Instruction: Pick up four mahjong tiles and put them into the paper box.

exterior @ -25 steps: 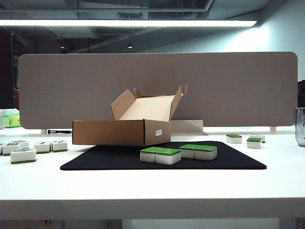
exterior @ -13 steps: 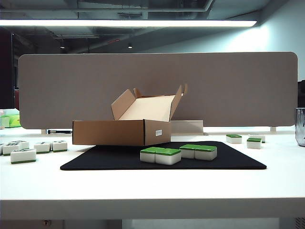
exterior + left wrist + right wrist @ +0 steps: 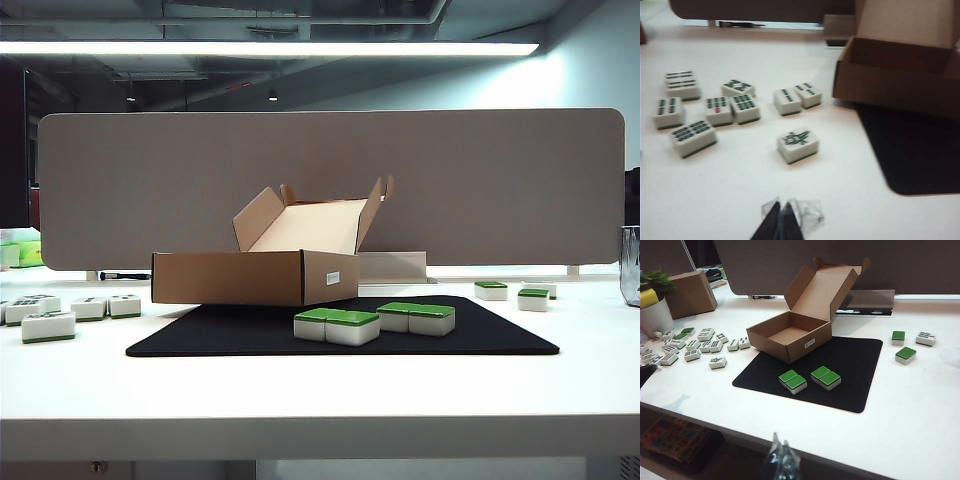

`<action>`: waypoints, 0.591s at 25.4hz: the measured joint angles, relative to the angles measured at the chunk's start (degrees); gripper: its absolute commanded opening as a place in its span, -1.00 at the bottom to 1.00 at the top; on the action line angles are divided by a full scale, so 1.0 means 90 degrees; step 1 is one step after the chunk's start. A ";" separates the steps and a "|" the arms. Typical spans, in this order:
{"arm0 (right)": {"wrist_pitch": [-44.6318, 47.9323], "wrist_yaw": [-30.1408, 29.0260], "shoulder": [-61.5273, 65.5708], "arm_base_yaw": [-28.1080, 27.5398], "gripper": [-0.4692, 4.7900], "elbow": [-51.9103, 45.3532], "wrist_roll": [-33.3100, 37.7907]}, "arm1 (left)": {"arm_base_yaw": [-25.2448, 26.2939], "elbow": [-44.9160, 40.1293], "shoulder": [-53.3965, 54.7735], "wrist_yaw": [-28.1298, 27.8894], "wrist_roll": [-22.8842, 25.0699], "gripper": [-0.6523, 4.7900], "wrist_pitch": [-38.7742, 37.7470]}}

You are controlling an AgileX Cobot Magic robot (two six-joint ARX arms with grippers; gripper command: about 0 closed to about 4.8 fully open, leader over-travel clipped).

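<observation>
Four green-topped mahjong tiles lie in two pairs on the black mat (image 3: 480, 335), in front of the paper box (image 3: 250, 277): one pair (image 3: 338, 326) and another (image 3: 416, 317). The right wrist view shows the same pairs (image 3: 792, 379) (image 3: 825, 376) below the open, empty paper box (image 3: 790, 337). My right gripper (image 3: 781, 446) is shut and empty, back beyond the table's near edge. My left gripper (image 3: 781, 208) is shut and empty over bare white table, short of a white-faced tile (image 3: 798, 144). Neither gripper shows in the exterior view.
Several white-faced printed tiles (image 3: 715, 107) lie scattered left of the box. Two more green-topped tiles (image 3: 905, 355) (image 3: 898, 337) and a printed one (image 3: 925, 338) lie right of the mat. A closed cardboard box (image 3: 690, 292) and a potted plant (image 3: 654, 310) stand far left.
</observation>
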 measured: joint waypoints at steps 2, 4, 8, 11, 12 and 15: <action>0.0000 0.0000 0.0000 0.0000 -0.83 -0.0002 0.0002 | 0.0000 -0.0005 0.0000 0.0316 -0.0078 -0.78 0.0141; -0.0002 0.0000 0.0000 0.0000 -0.83 -0.0002 0.0000 | 0.0000 0.0100 0.0005 0.0962 -0.0148 -0.78 0.0466; 0.0000 0.0000 0.0000 0.0000 -0.83 -0.0002 0.0000 | 0.0000 0.0668 0.0000 0.1285 -0.0321 -0.78 0.0648; -0.0002 0.0000 0.0000 0.0000 -0.83 -0.0002 0.0000 | 0.0000 0.1241 0.0017 0.1328 -0.0435 -0.78 0.0639; 0.0000 0.0000 0.0002 0.0000 -0.83 -0.0002 0.0000 | 0.0000 0.1396 0.0058 0.1328 -0.0435 -0.78 0.0641; 0.0000 0.0000 0.0002 0.0000 -0.83 -0.0002 0.0000 | 0.0000 0.2076 0.0481 0.1445 -0.0435 -0.78 0.0709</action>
